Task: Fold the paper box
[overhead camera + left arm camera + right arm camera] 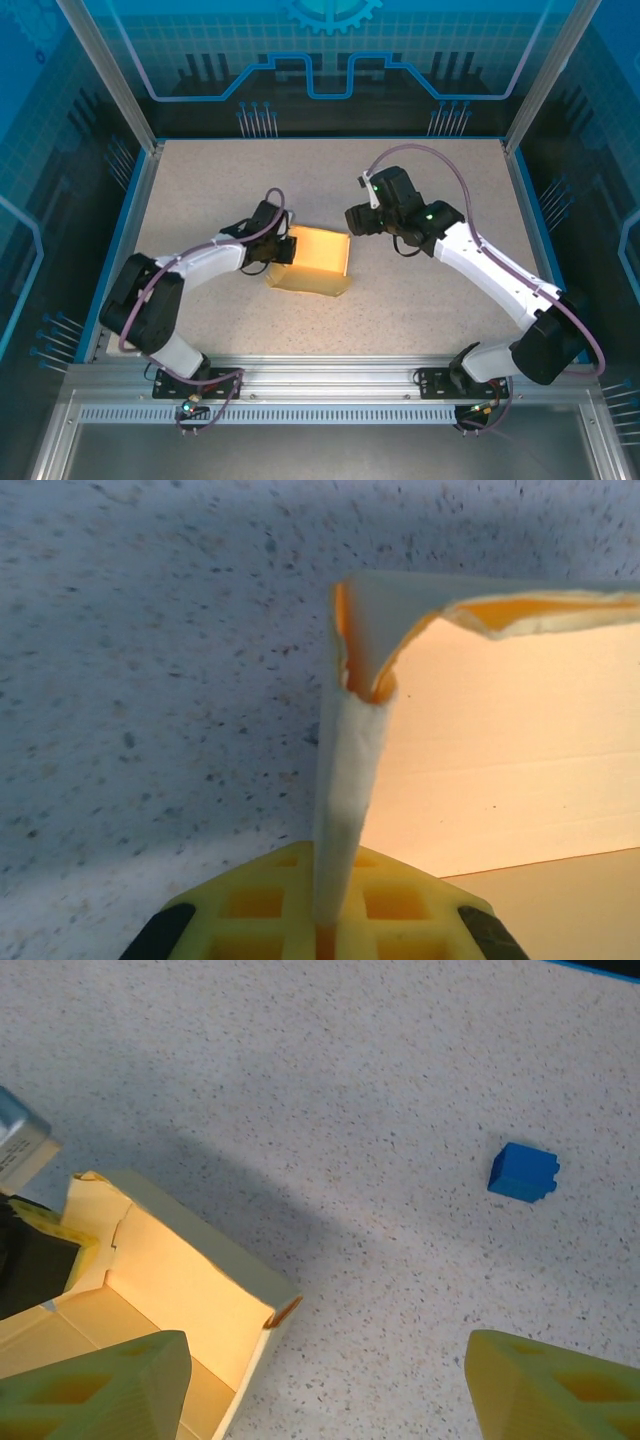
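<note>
Paper box [500,760]: wall clamped by left gripper [325,915], frame centre.
Right gripper [325,1385]: held apart above worktop [350,1110], just right of frame centre.

The paper box [312,258] is matt thin card; the table [430,290] is speckled and finely grainy.

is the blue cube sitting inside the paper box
No, the blue cube lies on the speckled table, well apart from the paper box.
</note>
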Action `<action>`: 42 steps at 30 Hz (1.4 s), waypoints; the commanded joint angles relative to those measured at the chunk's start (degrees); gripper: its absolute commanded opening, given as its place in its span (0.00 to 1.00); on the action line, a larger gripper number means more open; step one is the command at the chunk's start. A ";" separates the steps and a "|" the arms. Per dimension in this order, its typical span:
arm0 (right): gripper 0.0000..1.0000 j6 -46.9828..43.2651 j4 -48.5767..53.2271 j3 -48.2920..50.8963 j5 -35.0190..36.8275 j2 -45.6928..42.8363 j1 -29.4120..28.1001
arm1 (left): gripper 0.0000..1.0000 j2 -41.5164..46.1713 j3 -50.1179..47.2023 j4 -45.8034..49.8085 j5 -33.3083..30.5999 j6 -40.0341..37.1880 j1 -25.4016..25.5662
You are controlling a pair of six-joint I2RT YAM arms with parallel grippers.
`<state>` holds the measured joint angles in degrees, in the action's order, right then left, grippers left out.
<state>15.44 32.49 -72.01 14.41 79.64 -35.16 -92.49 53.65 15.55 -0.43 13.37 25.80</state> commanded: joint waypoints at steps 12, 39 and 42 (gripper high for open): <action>0.73 0.64 -1.50 6.25 -1.01 -0.97 2.80 | 0.08 -14.46 16.22 16.49 5.85 -7.02 -0.27; 0.72 0.20 -4.43 9.16 -1.69 2.36 6.06 | 0.63 8.92 7.32 0.18 -3.36 -1.87 -4.91; 0.73 0.20 -5.10 9.34 -1.58 1.85 6.24 | 0.65 14.59 0.98 -2.77 -6.21 -0.56 -5.54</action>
<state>15.57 28.80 -63.57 13.19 83.00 -29.61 -81.71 58.94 17.23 -2.50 10.39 20.69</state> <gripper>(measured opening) 0.726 0.646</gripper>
